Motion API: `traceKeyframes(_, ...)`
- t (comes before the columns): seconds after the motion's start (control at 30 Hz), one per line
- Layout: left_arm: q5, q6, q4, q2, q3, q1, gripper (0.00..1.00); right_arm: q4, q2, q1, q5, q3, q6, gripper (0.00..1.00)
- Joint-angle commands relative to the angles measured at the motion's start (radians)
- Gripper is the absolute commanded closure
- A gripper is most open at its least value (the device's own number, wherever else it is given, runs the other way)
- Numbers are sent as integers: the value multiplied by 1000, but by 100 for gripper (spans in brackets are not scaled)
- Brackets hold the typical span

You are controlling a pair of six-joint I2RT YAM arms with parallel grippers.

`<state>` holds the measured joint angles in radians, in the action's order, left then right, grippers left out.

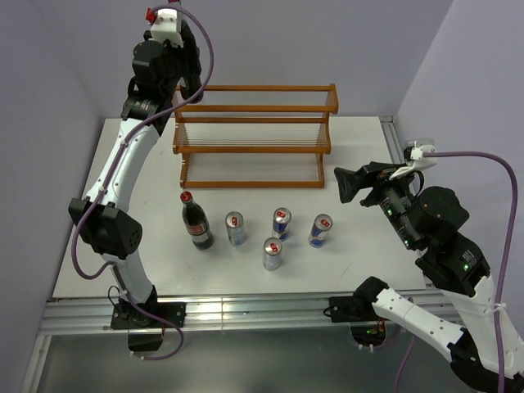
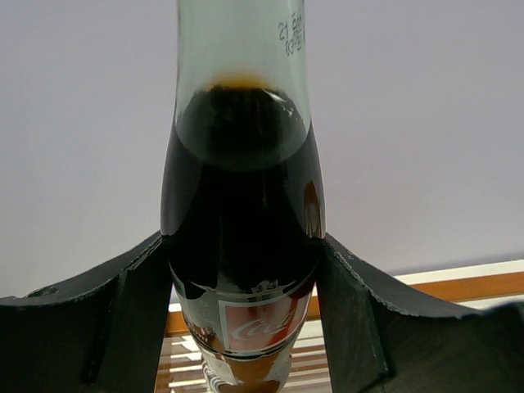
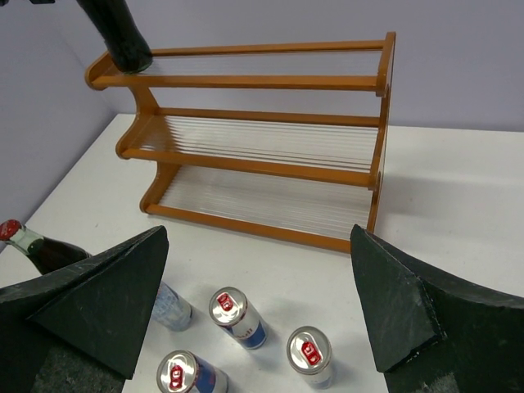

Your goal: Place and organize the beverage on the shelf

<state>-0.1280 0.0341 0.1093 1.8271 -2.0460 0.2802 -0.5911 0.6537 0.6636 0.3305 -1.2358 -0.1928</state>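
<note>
My left gripper (image 1: pixel 172 45) is raised at the back left, shut on a dark cola bottle (image 2: pixel 241 205) with a red cap (image 1: pixel 150 14). In the right wrist view the bottle's base (image 3: pixel 123 45) is at the left end of the top tier of the reddish-brown shelf (image 1: pixel 254 135); I cannot tell if it touches. A second cola bottle (image 1: pixel 195 221) stands on the table in front of the shelf. Four blue-and-silver cans (image 1: pixel 236 228), (image 1: pixel 282 223), (image 1: pixel 320 230), (image 1: pixel 272 253) stand to its right. My right gripper (image 1: pixel 348 184) is open and empty, above the table to the right of the cans.
The shelf (image 3: pixel 262 123) stands at the back of the white table (image 1: pixel 360 147), all three tiers bare apart from the held bottle. Purple walls close in behind and at both sides. The left arm reaches over the table's left side.
</note>
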Motion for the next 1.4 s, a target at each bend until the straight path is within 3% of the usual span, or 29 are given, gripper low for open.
traceKeyframes(0.0, 14, -22, -258, -121, 13, -15, 100, 37, 11, 4, 1, -1, 9, 1)
traceKeyframes(0.53, 37, -22, -275, -155, 95, -30, 100, 45, 20, 4, -13, -5, 10, 1)
traceKeyframes(0.7, 44, -22, -272, -161, 124, -30, 77, 51, 18, 4, -19, 1, 7, 1)
traceKeyframes(0.83, 41, -22, -258, -158, 122, -30, 65, 54, 14, 4, -31, 1, 10, 1)
traceKeyframes(0.97, 44, -23, -264, -169, 141, -30, 45, 50, 12, 4, -33, -8, 10, 1)
traceKeyframes(1.27, 50, -59, -273, -189, 176, -30, 19, 53, 4, 4, -39, 1, 1, 1)
traceKeyframes(1.37, 53, -57, -270, -193, 173, -30, 16, 53, 3, 4, -39, 2, 3, 1)
